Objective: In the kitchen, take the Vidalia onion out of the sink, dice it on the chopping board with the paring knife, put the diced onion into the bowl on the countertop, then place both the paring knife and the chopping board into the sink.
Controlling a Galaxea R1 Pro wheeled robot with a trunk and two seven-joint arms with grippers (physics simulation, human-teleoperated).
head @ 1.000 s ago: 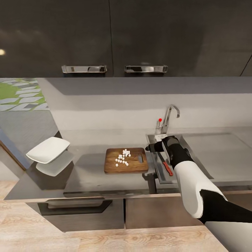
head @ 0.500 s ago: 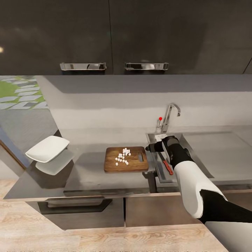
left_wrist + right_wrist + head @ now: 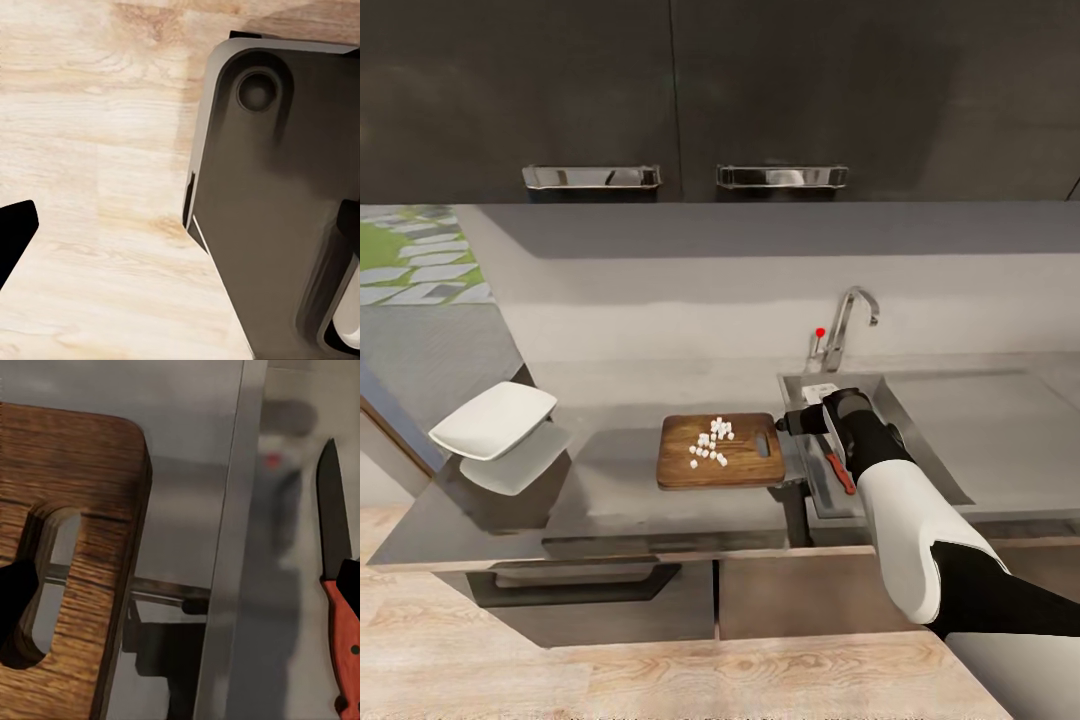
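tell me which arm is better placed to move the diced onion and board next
Right, probably. Its gripper hovers at the chopping board's slot-handle end, beside the sink where the paring knife lies. The left wrist view faces floor, away from the counter.

Dark upper cabinets, chrome handles, wood floor.

Paring knife half behind the forearm — right pincer (jaws) unreadable.
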